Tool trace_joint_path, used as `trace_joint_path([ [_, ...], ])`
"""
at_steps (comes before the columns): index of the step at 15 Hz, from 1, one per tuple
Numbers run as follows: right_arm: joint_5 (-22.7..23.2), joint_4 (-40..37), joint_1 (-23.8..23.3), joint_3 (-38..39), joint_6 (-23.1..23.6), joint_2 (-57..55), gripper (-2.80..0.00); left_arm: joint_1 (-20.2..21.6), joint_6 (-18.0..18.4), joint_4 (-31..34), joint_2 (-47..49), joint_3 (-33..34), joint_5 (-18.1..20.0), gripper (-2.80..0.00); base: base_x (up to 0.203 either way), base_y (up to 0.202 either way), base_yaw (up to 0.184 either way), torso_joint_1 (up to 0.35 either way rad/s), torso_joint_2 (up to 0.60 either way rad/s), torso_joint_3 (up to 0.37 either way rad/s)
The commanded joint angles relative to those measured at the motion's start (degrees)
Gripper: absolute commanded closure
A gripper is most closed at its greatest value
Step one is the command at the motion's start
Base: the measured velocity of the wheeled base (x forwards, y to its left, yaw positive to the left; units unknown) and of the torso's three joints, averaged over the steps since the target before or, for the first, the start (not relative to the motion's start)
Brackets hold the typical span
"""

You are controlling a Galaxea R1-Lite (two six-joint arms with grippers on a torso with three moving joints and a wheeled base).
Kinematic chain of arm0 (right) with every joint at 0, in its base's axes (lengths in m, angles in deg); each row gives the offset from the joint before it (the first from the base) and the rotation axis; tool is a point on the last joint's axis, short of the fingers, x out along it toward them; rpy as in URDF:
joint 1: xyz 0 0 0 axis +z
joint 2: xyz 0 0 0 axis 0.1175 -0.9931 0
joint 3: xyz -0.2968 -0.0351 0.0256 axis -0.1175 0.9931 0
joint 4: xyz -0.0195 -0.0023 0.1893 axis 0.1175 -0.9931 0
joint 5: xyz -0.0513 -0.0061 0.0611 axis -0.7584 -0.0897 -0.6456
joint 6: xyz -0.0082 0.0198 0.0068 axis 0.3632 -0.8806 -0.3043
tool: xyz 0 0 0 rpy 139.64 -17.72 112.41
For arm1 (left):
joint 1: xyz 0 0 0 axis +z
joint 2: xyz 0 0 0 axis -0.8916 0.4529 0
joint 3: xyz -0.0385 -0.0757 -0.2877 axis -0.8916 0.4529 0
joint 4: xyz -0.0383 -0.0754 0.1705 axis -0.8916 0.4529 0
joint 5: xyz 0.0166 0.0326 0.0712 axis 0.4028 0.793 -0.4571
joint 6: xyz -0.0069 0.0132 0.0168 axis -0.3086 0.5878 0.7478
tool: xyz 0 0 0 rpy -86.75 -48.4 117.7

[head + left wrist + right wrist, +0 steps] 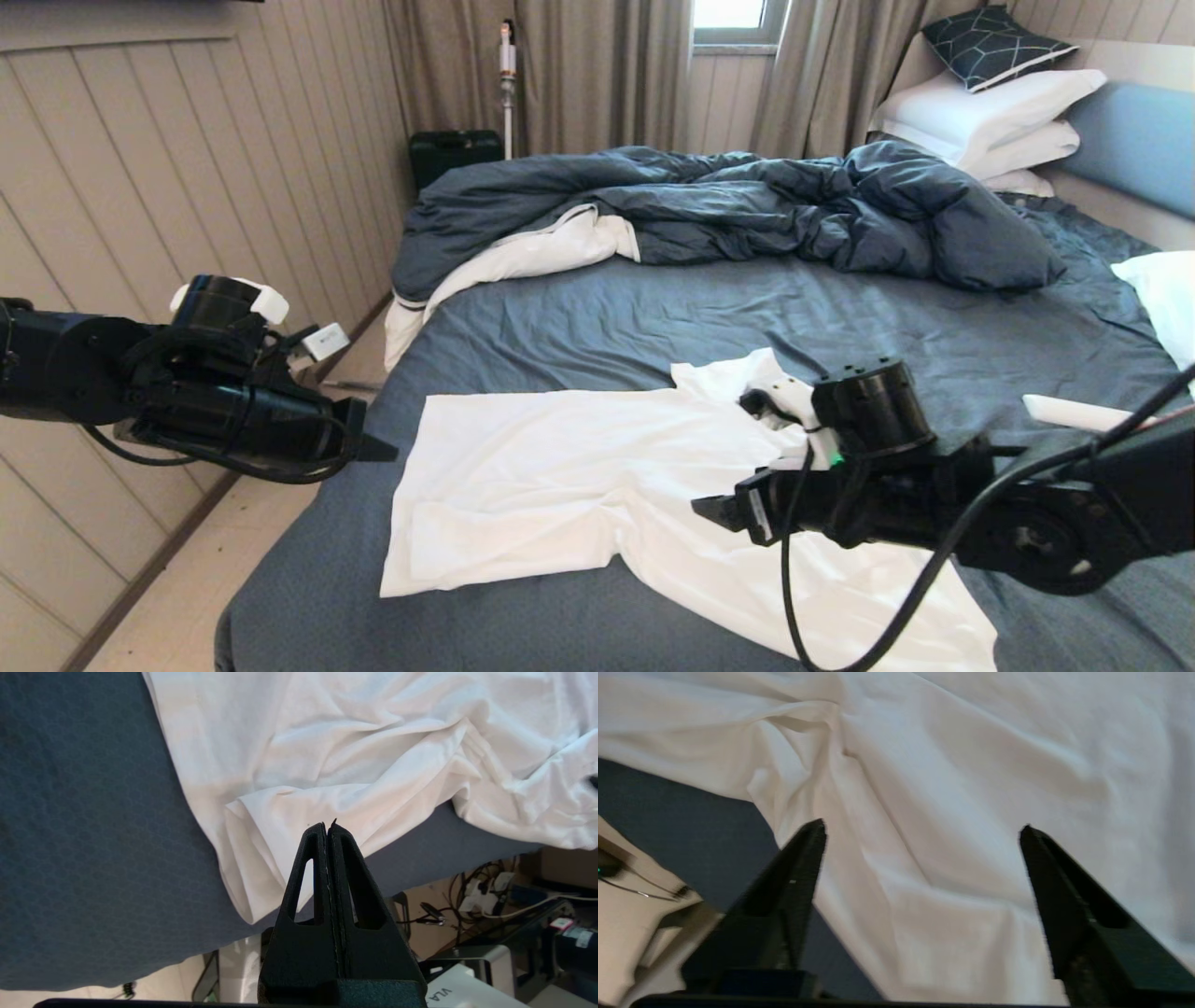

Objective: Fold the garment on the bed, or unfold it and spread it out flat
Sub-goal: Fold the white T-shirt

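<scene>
Garment [560, 476]: collar hidden behind right arm; lower hem cut off at head view's bottom edge.

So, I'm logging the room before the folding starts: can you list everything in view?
garment: one, white shirt, spread on the near part of the bed, one end reaching its near edge
bed: one, slate-blue sheet, fills the middle of the head view
duvet: one, dark blue with white lining, rumpled across the far half
white pillows: a stack, at the headboard
patterned cushion: one, dark with pale lines, atop the stack
headboard: one, blue, far right
case: one, dark, on the floor beyond the bed
stick vacuum: one, pale, against the curtains
curtains: beige, far wall
left gripper: black, shut, beside the bed's left edge
right gripper: black, open, over the shirt
</scene>
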Motion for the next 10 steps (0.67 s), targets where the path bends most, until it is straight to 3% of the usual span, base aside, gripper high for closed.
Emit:
trace_joint_path([
  [1, 0.06, -1.79, -1.27, 1.75, -5.34, 7.03, 0.0, -0.02, 0.45, 0.08, -0.27, 0.13, -0.02, 0.0, 0.0, 0.0, 0.0, 0.0, 0.0, 0.0],
  [3, 0.02, -5.53, -3.03, 3.78, -7.82, 14.79, 0.0, -0.02, 3.62, 0.15, -0.45, 0.01, -0.96, 0.0, 0.0, 0.0, 0.0, 0.0, 0.0, 0.0],
  [6, 0.37, -20.93, -9.05, 1.98, -9.87, 24.78, 0.0, -1.96, 16.83, -0.29, 0.52, 2.02, -10.53, 0.0, 0.0, 0.0, 0.0, 0.0, 0.0, 0.0],
  [8, 2.02, -22.32, -10.66, -0.89, -10.87, 24.95, 0.0, -6.19, 22.47, -2.25, 0.88, 2.98, -15.26, 0.0, 0.0, 0.0, 0.0, 0.0, 0.0, 0.0],
  [10, 5.83, -22.48, -13.87, -4.97, -10.74, 23.46, 0.0, -10.84, 24.95, -6.0, 2.54, 2.44, -19.74, 0.0, 0.0, 0.0, 0.0, 0.0, 0.0, 0.0],
])
